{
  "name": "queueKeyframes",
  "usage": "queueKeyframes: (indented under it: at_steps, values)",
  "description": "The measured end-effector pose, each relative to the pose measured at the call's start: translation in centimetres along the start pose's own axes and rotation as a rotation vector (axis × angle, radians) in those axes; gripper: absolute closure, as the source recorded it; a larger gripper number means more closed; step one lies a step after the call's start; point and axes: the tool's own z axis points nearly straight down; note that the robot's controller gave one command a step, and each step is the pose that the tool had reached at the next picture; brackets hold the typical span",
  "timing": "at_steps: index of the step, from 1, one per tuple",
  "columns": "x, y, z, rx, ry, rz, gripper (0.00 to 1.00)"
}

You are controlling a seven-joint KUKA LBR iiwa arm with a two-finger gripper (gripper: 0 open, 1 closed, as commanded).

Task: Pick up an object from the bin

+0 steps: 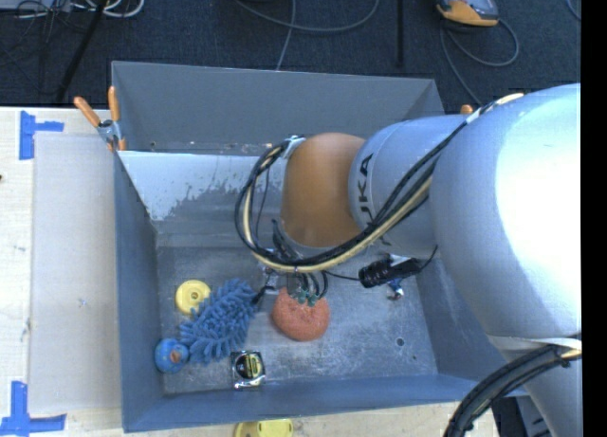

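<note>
My gripper (305,286) hangs low in the middle of the bin, under the arm's orange cover. It is right over the top of a round orange-red thing (302,319) with a small green tuft on top, like a toy fruit. This thing lies on the bin floor, and the gripper's tip meets its upper edge. A blue shaggy mop-like thing (218,319) lies just left of it. A small black and yellow tape measure (248,366) sits near the front wall.
A yellow round disc (193,295) lies at the left of the floor. A small blue ball with an orange patch (171,355) rests in the front left corner. The arm covers the bin's right and back.
</note>
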Motion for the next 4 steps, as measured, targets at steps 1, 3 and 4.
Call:
queueKeyframes:
  at_steps: [1,3,4]
  values:
    - [0.1,-0.1,-0.1,0.0,0.001,0.001,1.0]
    - [-1.6,-1.0,-8.7,0.0,0.001,-0.013,0.0]
    - [-1.6,-1.0,-8.7,0.0,0.001,-0.014,0.0]
